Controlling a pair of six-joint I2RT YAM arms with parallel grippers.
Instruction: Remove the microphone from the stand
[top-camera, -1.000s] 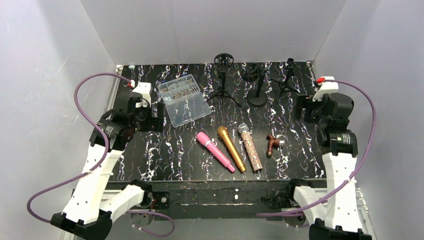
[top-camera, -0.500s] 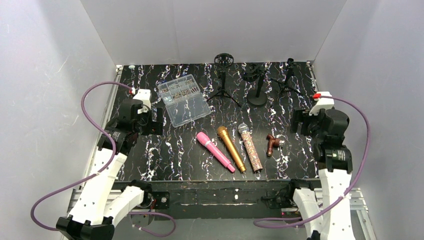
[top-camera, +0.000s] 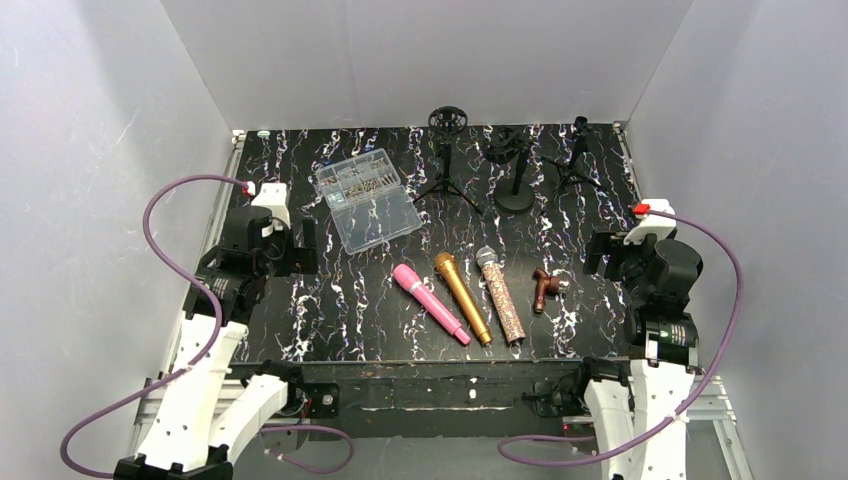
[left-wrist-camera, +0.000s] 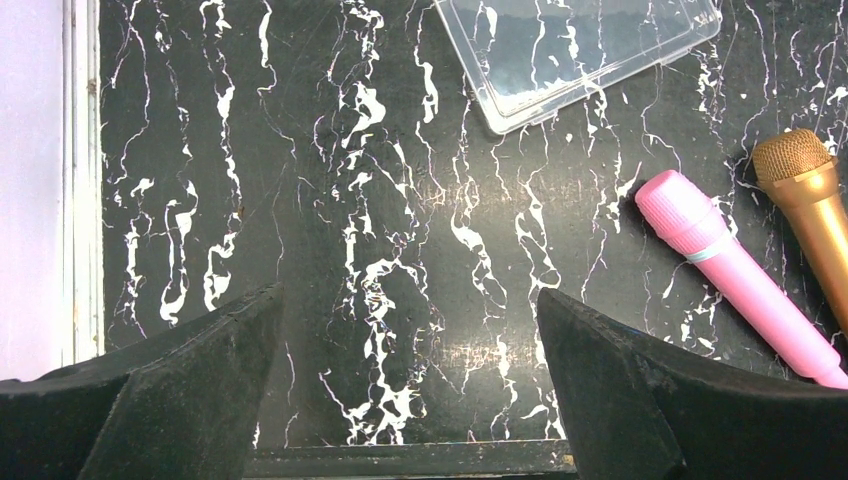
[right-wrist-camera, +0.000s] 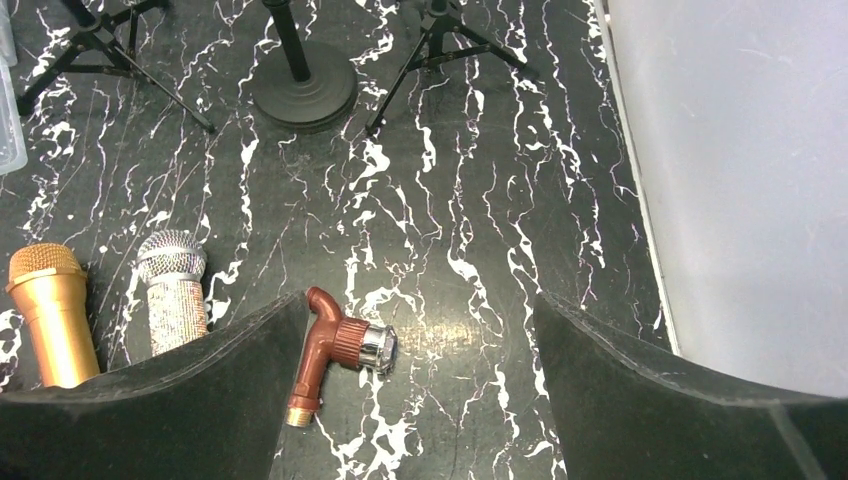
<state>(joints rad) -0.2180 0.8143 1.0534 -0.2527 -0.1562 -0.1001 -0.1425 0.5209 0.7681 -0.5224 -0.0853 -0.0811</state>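
since the pink plastic microphone (top-camera: 430, 302), gold microphone (top-camera: 462, 297) and glittery silver-headed microphone (top-camera: 500, 295) lie flat on the marbled desk (top-camera: 330, 310), off the bare black stands (top-camera: 515, 195), both arms' spread, empty jaws should withdraw without nudging them.

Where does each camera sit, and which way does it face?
Top external: above, behind the bases, looking down on the table; left arm and right arm show.
Left wrist: on the left arm, facing down at the pink microphone and clear box; open jaws at bottom.
Right wrist: on the right arm, facing down at round-base stand and brown fitting; open jaws at bottom.
Shared: both wrist views catch the gold microphone.
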